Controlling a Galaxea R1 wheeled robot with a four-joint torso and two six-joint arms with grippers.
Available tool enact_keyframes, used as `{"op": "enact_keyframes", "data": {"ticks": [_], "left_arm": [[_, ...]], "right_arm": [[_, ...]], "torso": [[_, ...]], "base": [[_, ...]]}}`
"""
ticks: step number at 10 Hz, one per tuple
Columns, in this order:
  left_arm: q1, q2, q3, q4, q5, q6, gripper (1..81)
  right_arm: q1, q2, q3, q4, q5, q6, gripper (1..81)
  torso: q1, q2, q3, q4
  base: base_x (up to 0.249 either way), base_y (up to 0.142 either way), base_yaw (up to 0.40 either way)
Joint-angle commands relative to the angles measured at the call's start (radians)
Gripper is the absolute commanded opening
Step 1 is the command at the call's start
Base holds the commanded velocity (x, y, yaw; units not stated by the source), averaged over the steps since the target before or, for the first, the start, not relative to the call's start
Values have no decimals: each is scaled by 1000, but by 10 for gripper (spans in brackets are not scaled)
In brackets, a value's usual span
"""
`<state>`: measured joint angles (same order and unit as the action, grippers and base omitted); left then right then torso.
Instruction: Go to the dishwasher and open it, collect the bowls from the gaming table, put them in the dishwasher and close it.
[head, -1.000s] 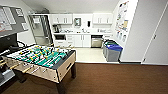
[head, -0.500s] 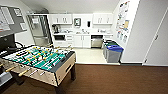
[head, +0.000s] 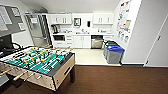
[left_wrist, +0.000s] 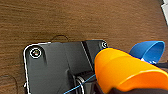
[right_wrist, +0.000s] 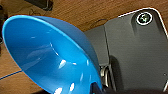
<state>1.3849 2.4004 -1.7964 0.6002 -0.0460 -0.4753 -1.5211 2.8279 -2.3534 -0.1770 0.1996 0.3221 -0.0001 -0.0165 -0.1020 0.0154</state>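
bowls in transit toward the dishwasher (head: 96, 42): left hand grips the orange bowl (left_wrist: 125, 71), right hand the blue bowl (right_wrist: 50, 55); loading needs its door open.

Robot body seen from the two wrist cameras

A wide dark plate (left_wrist: 57, 67) with rounded corners and a pale rim carries round, ringed fittings (left_wrist: 35, 53) at its corners; a thin blue cable (left_wrist: 80, 86) runs across dark ribbed housing below it. The right wrist view shows the same kind of dark plate (right_wrist: 140, 55), with a ringed fitting (right_wrist: 144, 18) at its corner.
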Motion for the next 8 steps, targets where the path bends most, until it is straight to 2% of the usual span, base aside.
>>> {"op": "enact_keyframes", "data": {"ticks": [1,2,8], "left_arm": [[-49,-26,29,10,23,0,10],[-51,-24,32,10,23,0,10],[-46,-27,32,10,23,0,10]], "right_arm": [[34,-115,97,-16,-42,0,10],[32,-138,117,-18,-42,0,10],[34,-144,116,-19,-42,-2,10]], "torso": [[0,0,0,0],[0,0,0,0],[1,0,0,0]], "base": [[137,0,0],[137,0,0],[137,0,0]]}}
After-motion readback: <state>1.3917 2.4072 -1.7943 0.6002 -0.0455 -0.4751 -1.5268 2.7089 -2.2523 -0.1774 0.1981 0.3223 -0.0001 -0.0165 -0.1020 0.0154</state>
